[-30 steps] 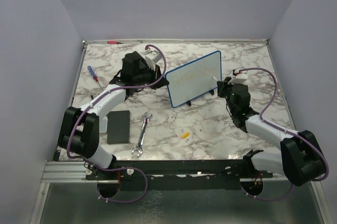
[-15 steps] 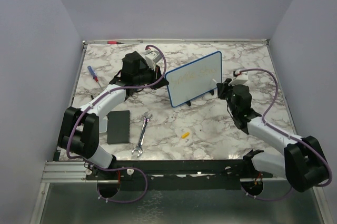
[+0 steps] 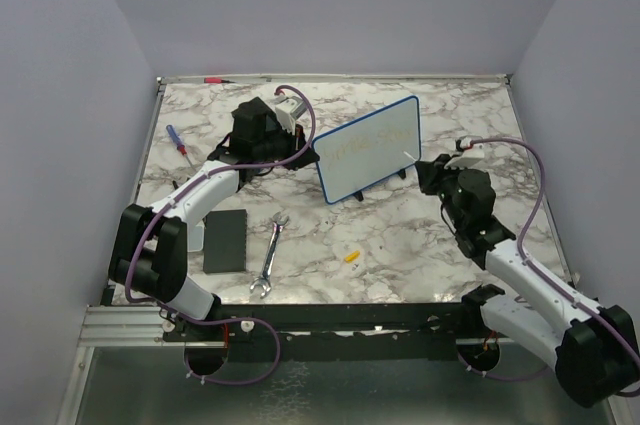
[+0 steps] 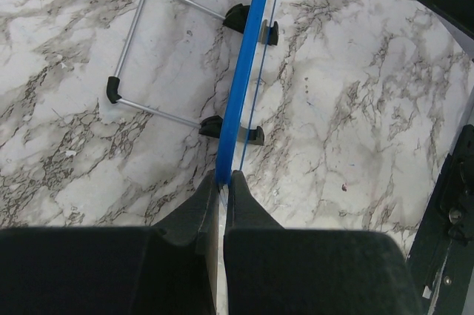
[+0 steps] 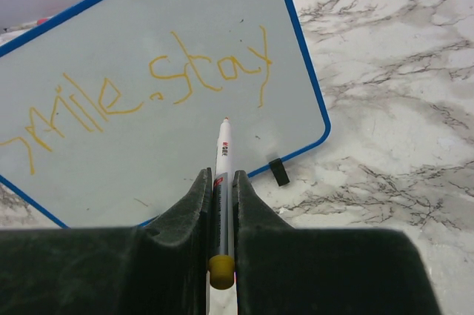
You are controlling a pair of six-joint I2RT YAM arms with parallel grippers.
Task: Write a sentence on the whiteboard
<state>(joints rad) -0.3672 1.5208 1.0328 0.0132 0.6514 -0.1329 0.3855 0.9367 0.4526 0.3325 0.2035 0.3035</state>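
Small white whiteboard (image 3: 368, 150) with a thin blue frame stands tilted on its silver wire stand (image 4: 141, 48), mid-back on the grey-veined marble table (image 3: 400, 235), between the arms. Noted: left gripper (image 4: 222, 180) pinched shut on the board's blue side edge; right gripper (image 5: 221, 178) clamped on a white marker pen (image 5: 222, 144) with an orange tip, which is short of the board face. Board looks light, thin and stiff, likely to skid or tip under pen pressure; the frame edge seems the sound hold. Yellow handwritten sentence (image 5: 148, 81) reads "…mile.stay". Its left end is cut off, and it is barely legible from above.
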